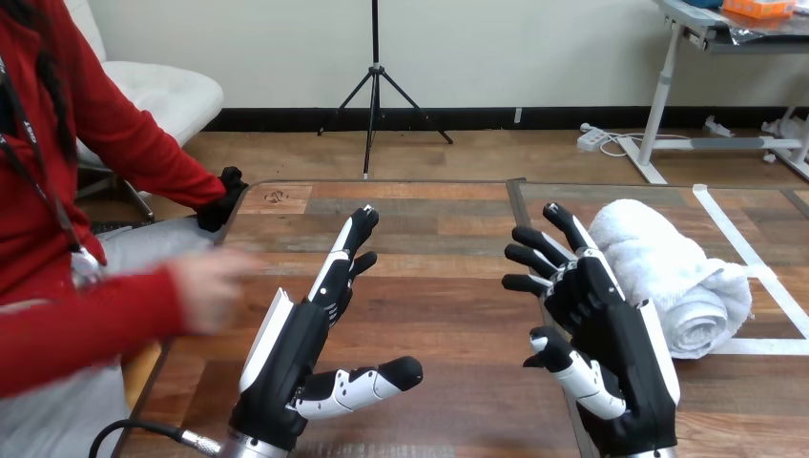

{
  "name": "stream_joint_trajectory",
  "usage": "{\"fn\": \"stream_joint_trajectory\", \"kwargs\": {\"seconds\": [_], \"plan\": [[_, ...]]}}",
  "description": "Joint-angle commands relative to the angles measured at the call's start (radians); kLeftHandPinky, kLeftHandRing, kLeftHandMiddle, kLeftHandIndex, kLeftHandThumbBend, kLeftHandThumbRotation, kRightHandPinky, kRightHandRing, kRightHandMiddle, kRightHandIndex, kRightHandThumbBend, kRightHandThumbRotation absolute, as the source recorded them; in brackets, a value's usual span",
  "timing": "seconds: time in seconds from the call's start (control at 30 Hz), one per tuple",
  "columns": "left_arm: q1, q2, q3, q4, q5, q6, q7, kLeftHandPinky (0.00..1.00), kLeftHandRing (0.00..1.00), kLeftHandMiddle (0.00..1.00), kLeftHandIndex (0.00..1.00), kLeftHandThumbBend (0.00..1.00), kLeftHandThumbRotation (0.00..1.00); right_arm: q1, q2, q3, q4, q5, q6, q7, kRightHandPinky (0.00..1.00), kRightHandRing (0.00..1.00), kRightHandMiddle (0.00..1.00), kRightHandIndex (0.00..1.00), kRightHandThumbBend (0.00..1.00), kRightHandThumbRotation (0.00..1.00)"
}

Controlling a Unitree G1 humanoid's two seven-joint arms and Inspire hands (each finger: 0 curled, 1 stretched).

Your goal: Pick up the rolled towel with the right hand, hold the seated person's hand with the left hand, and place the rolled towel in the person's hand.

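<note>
Both robot hands hover over a wooden worktop [439, 286], empty, fingers straight and spread. The rolled towel [668, 258] – white, lying on its side – rests just beside the right hand [611, 324], on that hand's outer side. The first step, the pickup, looks not yet begun. To do it well, the right hand should likely turn outward and wrap its fingers round the roll's thick middle, not the loose end. The towel lies toward the worktop's right side, so a push could nudge it outward. The left hand [286, 353] is near the person's hand [215, 286] at the left edge, apart – bare wood between the robot's hands gives room.
</note>
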Motion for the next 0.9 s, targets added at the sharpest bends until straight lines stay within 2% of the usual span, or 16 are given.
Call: {"fn": "stream_joint_trajectory", "kwargs": {"seconds": [0.0,0.5,0.7,0.87], "plan": [[-0.031,0.0,0.008,-0.033,-0.004,-0.016,0.006,0.93,1.0,1.0,1.0,1.0,0.62,-0.034,-0.023,0.001,-0.076,0.006,0.008,0.001,0.72,0.83,0.86,0.93,1.0,0.62],[-0.035,-0.001,0.012,-0.033,0.004,-0.021,0.015,0.93,1.0,1.0,1.0,1.0,0.63,-0.037,-0.055,-0.019,-0.174,0.001,0.074,-0.022,0.73,0.83,0.86,0.92,1.0,0.55],[-0.035,-0.003,0.005,-0.032,-0.021,-0.018,-0.001,0.93,1.0,1.0,1.0,1.0,0.61,-0.049,-0.077,-0.046,-0.23,-0.011,0.115,-0.061,0.73,0.83,0.86,0.92,1.0,0.52],[-0.033,-0.003,0.011,-0.035,-0.003,-0.018,0.012,0.93,1.0,1.0,1.0,1.0,0.61,-0.068,-0.099,-0.069,-0.265,-0.013,0.14,-0.09,0.72,0.83,0.86,0.91,1.0,0.51]]}}
